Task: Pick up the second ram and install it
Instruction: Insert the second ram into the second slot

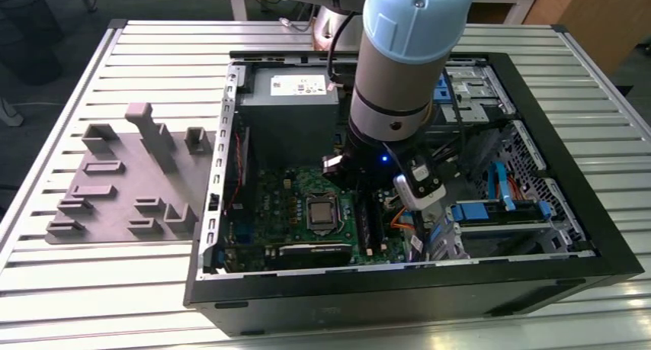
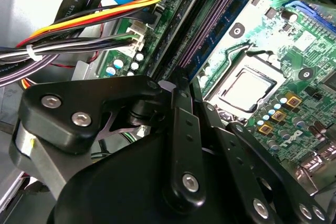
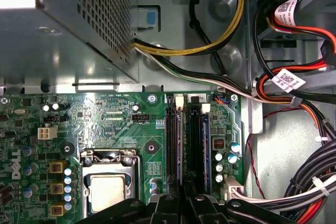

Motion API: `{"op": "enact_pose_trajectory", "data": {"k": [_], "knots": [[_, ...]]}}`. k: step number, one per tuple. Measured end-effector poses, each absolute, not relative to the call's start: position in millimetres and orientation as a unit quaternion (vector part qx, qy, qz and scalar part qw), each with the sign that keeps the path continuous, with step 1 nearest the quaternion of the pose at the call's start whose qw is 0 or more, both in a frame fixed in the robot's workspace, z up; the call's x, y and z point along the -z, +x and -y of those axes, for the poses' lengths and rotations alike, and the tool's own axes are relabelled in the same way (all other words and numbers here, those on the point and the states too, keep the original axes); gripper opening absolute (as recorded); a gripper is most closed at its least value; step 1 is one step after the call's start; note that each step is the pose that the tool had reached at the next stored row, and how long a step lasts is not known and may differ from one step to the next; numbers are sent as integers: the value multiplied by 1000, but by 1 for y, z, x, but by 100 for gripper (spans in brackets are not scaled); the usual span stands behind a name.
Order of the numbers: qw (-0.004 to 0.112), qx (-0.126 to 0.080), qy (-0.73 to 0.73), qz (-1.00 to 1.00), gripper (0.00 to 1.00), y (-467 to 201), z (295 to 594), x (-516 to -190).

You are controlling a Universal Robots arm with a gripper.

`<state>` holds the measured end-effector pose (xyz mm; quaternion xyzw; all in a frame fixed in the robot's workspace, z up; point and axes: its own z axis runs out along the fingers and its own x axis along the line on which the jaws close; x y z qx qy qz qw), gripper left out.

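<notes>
Going by the exterior view's left first: the grey fixture block [image 1: 120, 184] sits on the slatted table [image 1: 61, 83], just beside the open PC case [image 1: 407, 293].

Inside the case, the power supply [image 1: 290, 98] is at the far end. The green board [image 1: 267, 205] lies flat below it, with the CPU [image 1: 322, 213] roughly in the middle. Next over are the long black sockets [image 3: 173, 129], side by side. Then comes a mess of cable bundles [image 3: 294, 108] in red, black, yellow and orange, and toward the exterior view's right the drive cage [image 1: 504, 213] with its blue clips.

The arm [image 1: 397, 83] comes straight down into the case, wrist pointing at the board, right over the sockets. In the first wrist view the gripper [image 3: 182, 202] hangs over the near end of the sockets. Its two fingers [image 3: 167, 203] are pinched close around a thin dark strip seen edge-on. That looks like the second ram [image 3: 184, 186], lined up along the sockets between two of them. I can't tell if it's touching a socket.
</notes>
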<state>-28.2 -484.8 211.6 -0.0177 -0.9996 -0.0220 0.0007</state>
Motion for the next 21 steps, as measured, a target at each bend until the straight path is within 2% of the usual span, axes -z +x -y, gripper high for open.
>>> {"op": "enact_pose_trajectory", "data": {"k": [21], "knots": [[1,16,-15,1000,14,-27,484,-212]]}}
